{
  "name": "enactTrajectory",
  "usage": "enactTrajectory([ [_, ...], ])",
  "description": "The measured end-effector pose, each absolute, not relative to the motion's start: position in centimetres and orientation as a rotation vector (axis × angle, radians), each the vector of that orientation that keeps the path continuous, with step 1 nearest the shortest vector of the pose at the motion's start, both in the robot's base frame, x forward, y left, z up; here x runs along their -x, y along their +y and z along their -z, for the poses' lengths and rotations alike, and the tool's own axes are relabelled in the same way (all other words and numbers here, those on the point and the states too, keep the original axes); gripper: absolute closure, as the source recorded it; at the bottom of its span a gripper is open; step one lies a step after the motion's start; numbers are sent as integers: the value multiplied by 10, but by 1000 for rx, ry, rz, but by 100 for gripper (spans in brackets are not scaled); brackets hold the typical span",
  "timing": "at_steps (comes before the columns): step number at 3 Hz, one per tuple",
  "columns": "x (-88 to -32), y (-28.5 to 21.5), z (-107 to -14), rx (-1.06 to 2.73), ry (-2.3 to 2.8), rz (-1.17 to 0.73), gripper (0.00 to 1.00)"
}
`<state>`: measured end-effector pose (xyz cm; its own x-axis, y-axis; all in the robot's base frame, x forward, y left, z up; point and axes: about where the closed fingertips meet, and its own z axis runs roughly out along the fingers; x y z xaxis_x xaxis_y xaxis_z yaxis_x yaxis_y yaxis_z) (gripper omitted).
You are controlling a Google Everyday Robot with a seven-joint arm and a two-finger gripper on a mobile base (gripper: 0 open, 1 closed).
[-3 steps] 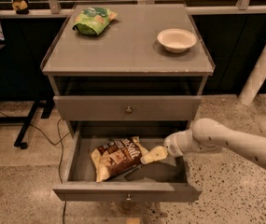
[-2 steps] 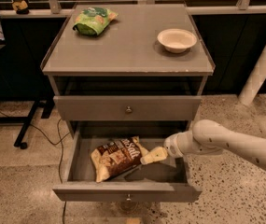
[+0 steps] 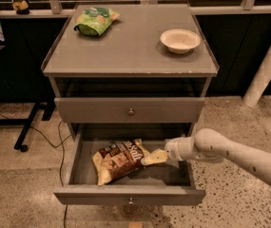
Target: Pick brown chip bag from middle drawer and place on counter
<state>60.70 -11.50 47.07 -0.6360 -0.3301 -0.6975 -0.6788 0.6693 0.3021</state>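
Observation:
The brown chip bag (image 3: 117, 160) lies tilted in the open middle drawer (image 3: 101, 195), left of centre on the drawer floor. My gripper (image 3: 156, 156) reaches into the drawer from the right and sits low at the bag's right end, touching or almost touching it. The white arm (image 3: 230, 156) crosses over the drawer's right wall. The counter (image 3: 130, 49) is the flat grey top of the cabinet above.
A green snack bag (image 3: 96, 21) lies at the counter's back left and a cream bowl (image 3: 180, 40) at its right. The drawer above (image 3: 130, 110) is closed. A white post (image 3: 266, 70) stands to the right, and a dark stand leg and cable (image 3: 30, 127) to the left.

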Motion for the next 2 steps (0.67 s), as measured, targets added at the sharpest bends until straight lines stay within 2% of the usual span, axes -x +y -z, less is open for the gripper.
enactTrajectory([
  [2, -637, -101, -427, 758, 2225, -814, 0],
])
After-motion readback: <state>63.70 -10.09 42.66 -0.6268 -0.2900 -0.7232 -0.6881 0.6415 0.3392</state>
